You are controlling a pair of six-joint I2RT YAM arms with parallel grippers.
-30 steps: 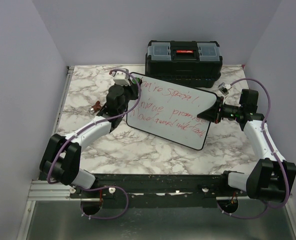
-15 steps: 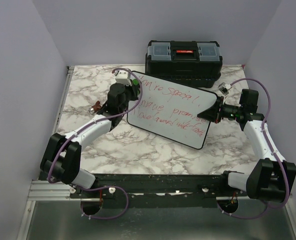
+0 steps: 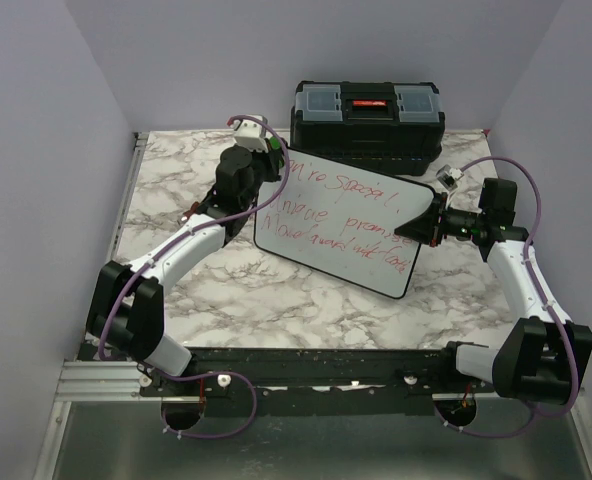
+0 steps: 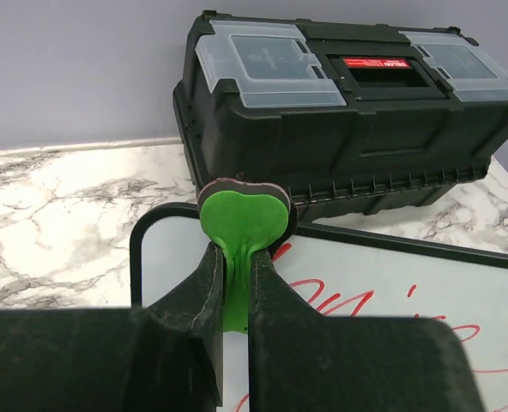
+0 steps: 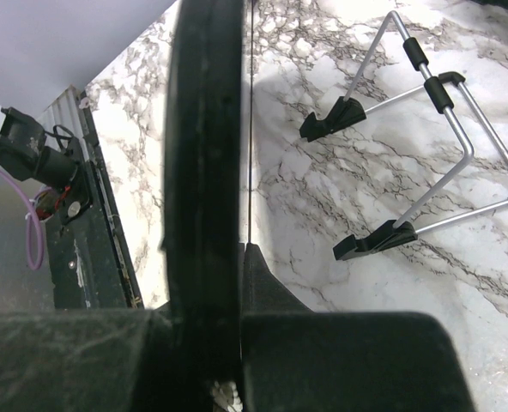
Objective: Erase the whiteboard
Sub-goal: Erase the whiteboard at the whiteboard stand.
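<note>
Three lines of red writing (image 3: 351, 218) cover the whiteboard (image 3: 376, 205), which stands tilted in the middle of the worktop (image 3: 306, 300), just in front of the black toolbox (image 3: 368, 115). We see the right fingers (image 3: 428, 222) clamped on its right edge, steadying it. The left fingers (image 4: 222, 270) are pinched together on the stem of a green eraser (image 4: 244, 210), whose pad sits at the board's far left corner. We judge the wiping to be at its very start, with nearly all the writing intact. Next, we think, the pad must press flat and sweep rightward along the top line while the right grip keeps the board from sliding or tipping.
</note>
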